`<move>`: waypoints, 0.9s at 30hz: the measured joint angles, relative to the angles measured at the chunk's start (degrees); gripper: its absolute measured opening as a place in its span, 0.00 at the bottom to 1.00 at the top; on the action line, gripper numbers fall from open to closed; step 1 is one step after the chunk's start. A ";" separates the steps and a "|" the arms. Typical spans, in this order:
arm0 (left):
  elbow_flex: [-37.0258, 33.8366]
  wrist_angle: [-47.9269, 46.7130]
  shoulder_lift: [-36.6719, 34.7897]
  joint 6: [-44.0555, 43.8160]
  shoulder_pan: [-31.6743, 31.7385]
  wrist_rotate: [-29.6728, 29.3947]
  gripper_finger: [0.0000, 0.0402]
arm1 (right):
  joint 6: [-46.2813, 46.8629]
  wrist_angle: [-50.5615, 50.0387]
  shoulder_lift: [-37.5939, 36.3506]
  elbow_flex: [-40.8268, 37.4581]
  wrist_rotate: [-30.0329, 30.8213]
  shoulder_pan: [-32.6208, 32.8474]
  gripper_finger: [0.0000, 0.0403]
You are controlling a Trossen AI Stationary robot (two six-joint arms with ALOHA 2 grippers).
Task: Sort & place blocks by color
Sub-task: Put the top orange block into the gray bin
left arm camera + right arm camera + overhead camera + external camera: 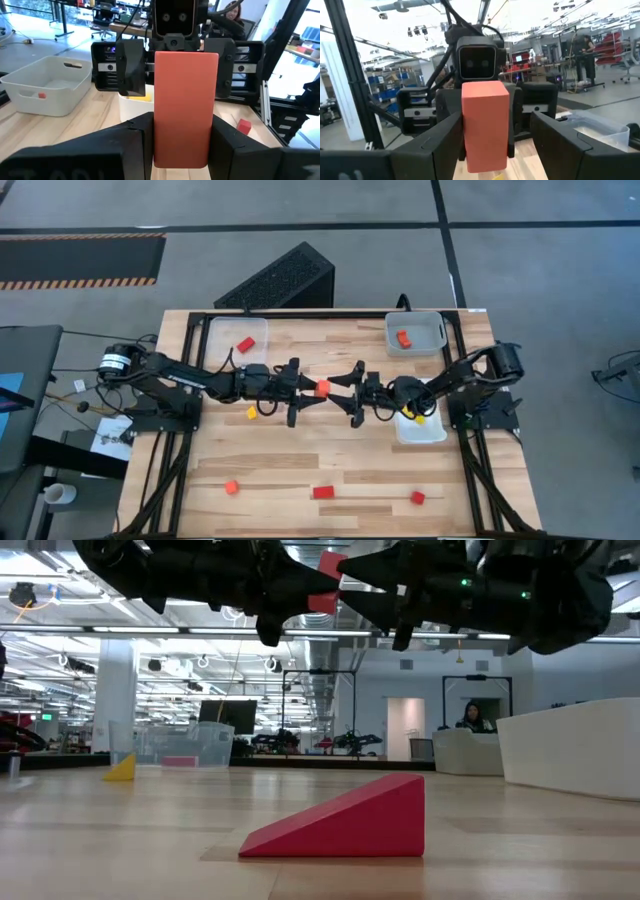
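An orange-red bar block (322,387) hangs in mid-air over the table's centre, between both grippers. My left gripper (303,388) reaches in from the left and is shut on it. My right gripper (345,390) faces it from the right, open. Its fingertips (440,145) stand just at the side of the block that faces it. Loose on the table lie a yellow block (252,413), an orange block (231,487), a red wedge (323,492) and a red cube (417,498). The wedge (340,820) rests on its broad flat face. My left gripper pinches the bar between its two fingers (135,145), about halfway up the bar. The fingers come level from the table's left and lie across the bar. The bar is upright and lifted clear, with a long side facing the right gripper. My right gripper's fingertips are at the bar's long side that faces them; I cannot tell whether they touch it.
A clear tray (238,330) at the far left holds a red block (245,345). A grey tray (415,330) at the far right holds an orange block (402,338). A white tray (420,430) under the right arm holds a yellow block (418,418).
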 joint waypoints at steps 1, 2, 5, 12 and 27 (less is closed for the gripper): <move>0.00 -0.24 -0.01 0.01 -0.04 0.00 0.24 | 0.00 -0.32 0.01 0.31 -0.08 -0.04 0.63; 0.00 -0.34 -0.01 0.01 -0.14 -0.03 0.24 | 0.00 -0.34 0.02 0.65 -0.10 -0.04 0.63; 0.00 -0.39 -0.01 0.01 -0.39 -0.20 0.24 | 0.27 -2.32 -0.02 1.87 -0.67 -0.41 0.63; 0.00 -0.66 -0.01 1.55 -1.52 0.35 0.24 | 2.55 -8.99 -0.02 5.27 -7.13 -1.69 0.64; 0.00 -1.68 -0.05 1.63 -1.68 1.27 0.24 | 2.52 -12.09 -0.02 7.35 -8.11 -1.81 0.43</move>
